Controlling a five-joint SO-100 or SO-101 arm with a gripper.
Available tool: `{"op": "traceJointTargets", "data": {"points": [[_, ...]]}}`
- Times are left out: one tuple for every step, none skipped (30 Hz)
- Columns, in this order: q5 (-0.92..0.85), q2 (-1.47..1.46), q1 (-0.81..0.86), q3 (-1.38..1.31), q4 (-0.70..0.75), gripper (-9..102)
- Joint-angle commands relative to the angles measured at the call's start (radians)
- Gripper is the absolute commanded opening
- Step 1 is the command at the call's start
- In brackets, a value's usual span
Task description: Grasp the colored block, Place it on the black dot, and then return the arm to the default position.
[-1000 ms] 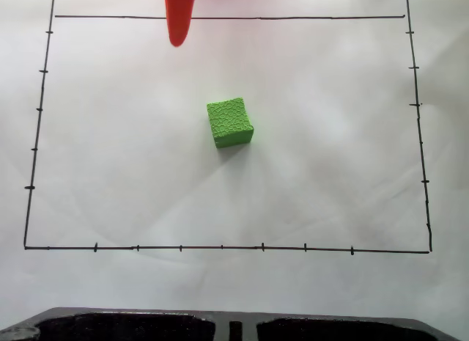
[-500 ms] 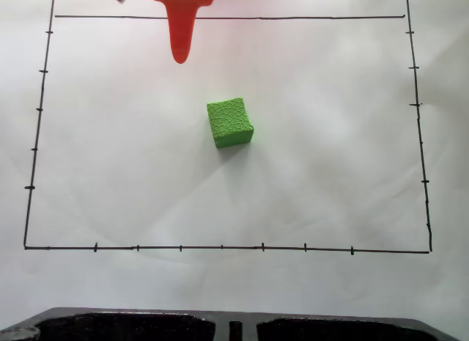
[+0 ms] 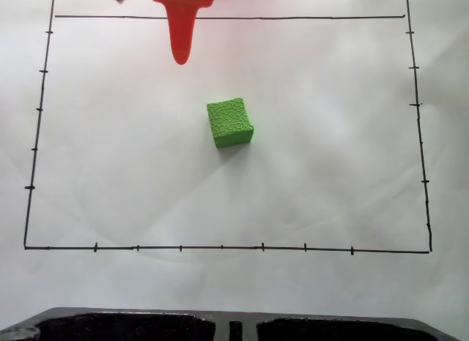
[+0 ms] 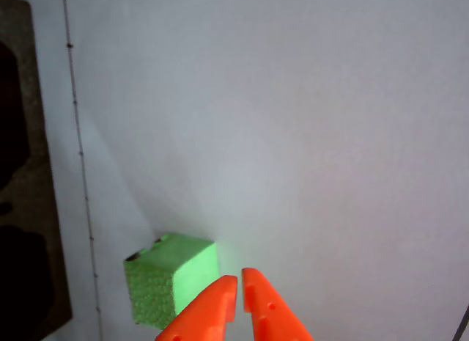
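Observation:
The colored block is a small green cube that rests free on the white paper near the middle of the fixed view. My orange arm comes in from the top edge, and its gripper hangs up and to the left of the cube, well apart from it. In the wrist view the two orange fingertips almost touch, so the gripper is shut with nothing in it, and the cube lies just to its left. A tiny dark speck shows at the cube's far edge. I cannot tell whether it is the black dot.
A hand-drawn black border with tick marks frames the paper. A dark moulded slab runs along the bottom edge of the fixed view and appears at the left of the wrist view.
The orange finger has come a little further down into the fixed view since one second ago and has hardly moved in the last half second. The cube has not moved.

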Motion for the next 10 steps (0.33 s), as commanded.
{"op": "traceJointTargets", "data": {"points": [[-0.006,0.012,-0.005,-0.005,-0.012,0],[-0.006,0.012,-0.006,-0.005,-0.012,0],[-0.009,0.012,-0.008,-0.005,-0.012,0],[-0.009,0.012,-0.008,-0.005,-0.012,0],[-0.008,0.012,-0.008,-0.005,-0.012,0],[-0.008,0.012,-0.008,-0.005,-0.012,0],[-0.008,0.012,-0.008,-0.005,-0.012,0],[-0.006,0.012,-0.006,-0.005,-0.012,0],[-0.006,0.012,-0.006,-0.005,-0.012,0],[-0.005,0.012,-0.006,-0.005,-0.012,0]]}}
